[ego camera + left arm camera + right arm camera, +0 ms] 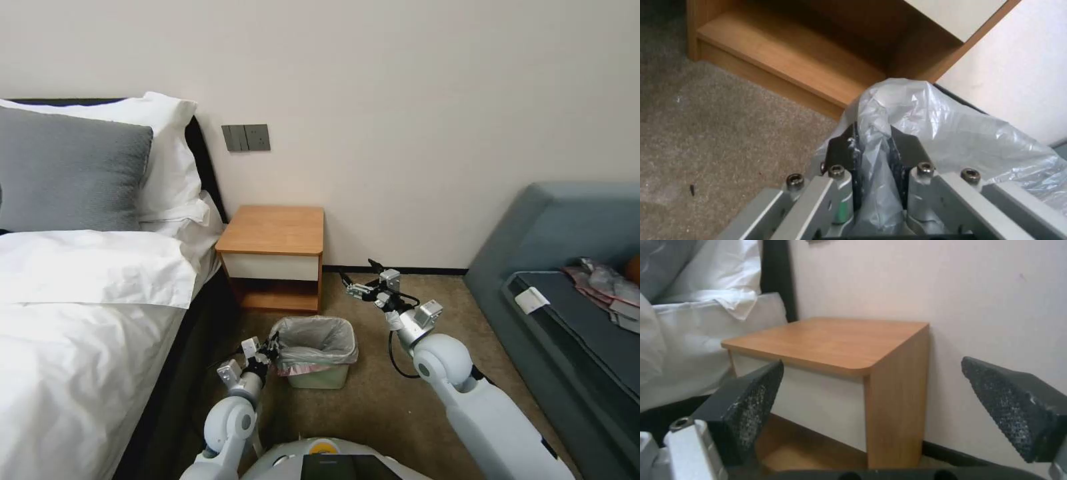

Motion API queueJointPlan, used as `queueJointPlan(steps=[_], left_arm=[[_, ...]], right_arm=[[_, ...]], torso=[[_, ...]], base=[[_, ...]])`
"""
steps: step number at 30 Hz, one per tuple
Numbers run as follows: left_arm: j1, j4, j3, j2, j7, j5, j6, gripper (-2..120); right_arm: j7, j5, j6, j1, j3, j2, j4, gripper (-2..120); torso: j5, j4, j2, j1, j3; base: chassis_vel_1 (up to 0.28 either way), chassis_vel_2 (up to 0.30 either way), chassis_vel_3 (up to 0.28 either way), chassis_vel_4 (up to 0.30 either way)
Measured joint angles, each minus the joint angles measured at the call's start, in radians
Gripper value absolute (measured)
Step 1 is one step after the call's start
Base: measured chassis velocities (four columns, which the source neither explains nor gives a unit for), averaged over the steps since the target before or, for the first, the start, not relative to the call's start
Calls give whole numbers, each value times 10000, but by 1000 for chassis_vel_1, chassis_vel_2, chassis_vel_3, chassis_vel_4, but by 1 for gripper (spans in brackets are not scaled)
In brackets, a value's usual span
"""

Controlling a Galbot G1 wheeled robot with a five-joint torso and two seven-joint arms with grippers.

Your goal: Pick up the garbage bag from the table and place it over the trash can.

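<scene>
Pinching the garbage bag (876, 156) at the trash can (319, 377) rim, left gripper (873, 150) clamps a fold. Bag lines the can, on carpet before the table (275, 230). Right gripper (359, 279) spread, raised beside the table.

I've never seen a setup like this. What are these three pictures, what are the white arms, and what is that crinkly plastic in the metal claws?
They come from one wheeled robot with two arms. The wide picture is taken from its head, looking down at a bedroom floor. The other two come from small cameras on its wrists.

The left gripper is shut on the garbage bag, a thin grey plastic bag that is already draped over the trash can on the carpet. The left wrist view shows the plastic pinched between its fingers.

The right gripper is open and holds nothing; it hangs in the air past the bin, facing the table, a small wooden nightstand. Beside that stands a bed, and on the other side a sofa.
</scene>
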Motion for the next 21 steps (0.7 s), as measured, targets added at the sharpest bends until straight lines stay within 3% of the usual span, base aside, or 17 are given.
queueJointPlan(steps=[10,12,18,21], left_arm=[[155,-145,10,126,162,235,-12,13],[163,-166,32,124,276,254,0,24],[85,-299,35,97,311,257,-1,40],[129,-378,34,102,308,313,-41,57]], right_arm=[[-159,-205,-19,-65,-217,214,-16,100],[-203,-217,-22,-66,-217,183,-22,100],[-235,-201,-23,21,-204,92,-31,100],[-237,-180,-22,31,-189,82,-49,100]], torso=[[-4,-4,0,0,2],[-11,-5,-1,1,4],[-6,-4,-1,2,4],[-3,-3,-1,1,3]], base=[[0,0,0,0],[0,0,0,0],[0,0,0,0],[0,0,0,0]])
